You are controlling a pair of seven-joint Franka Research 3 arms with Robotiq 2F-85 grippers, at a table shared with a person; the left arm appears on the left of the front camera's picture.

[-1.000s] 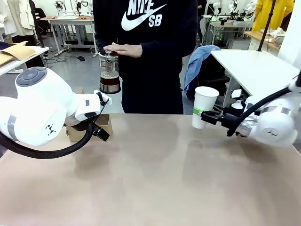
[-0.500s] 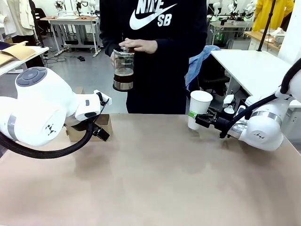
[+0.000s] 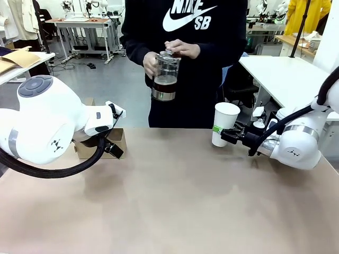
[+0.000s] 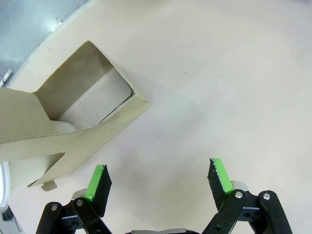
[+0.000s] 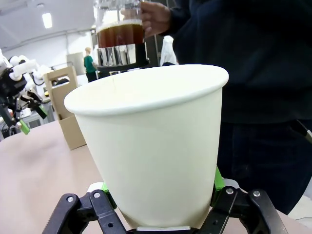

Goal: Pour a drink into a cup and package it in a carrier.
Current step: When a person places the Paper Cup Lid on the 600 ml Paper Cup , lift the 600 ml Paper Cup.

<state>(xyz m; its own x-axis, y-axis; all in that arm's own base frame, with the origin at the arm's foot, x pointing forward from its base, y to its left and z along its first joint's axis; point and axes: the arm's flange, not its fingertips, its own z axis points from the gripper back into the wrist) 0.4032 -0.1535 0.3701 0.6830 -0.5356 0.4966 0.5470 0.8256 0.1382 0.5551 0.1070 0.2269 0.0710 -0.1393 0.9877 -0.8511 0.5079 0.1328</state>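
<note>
A person at the far side holds a clear glass jug (image 3: 164,76) with both hands; dark brown drink fills its lower part (image 5: 119,34). The tall white paper cup (image 3: 225,123) is held upright a little above the far right of the table, with my right gripper (image 3: 226,135) shut on its lower part. That cup (image 5: 151,141) looms large in the right wrist view, between the green pads. The brown cardboard carrier (image 3: 119,140) sits at the far left, partly behind my left arm. My left gripper (image 4: 160,178) hangs open above bare table, just beside the carrier (image 4: 73,117).
The beige tabletop (image 3: 175,196) is bare across its middle and front. A white side table (image 3: 286,74) and a blue cloth over a chair (image 3: 228,66) stand behind at the right. Small white items (image 3: 259,124) lie behind my right arm.
The person has stepped to the right, carrying the jug from above the carrier's side toward the cup. My right gripper shifted the cup slightly left. The left arm has not moved.
</note>
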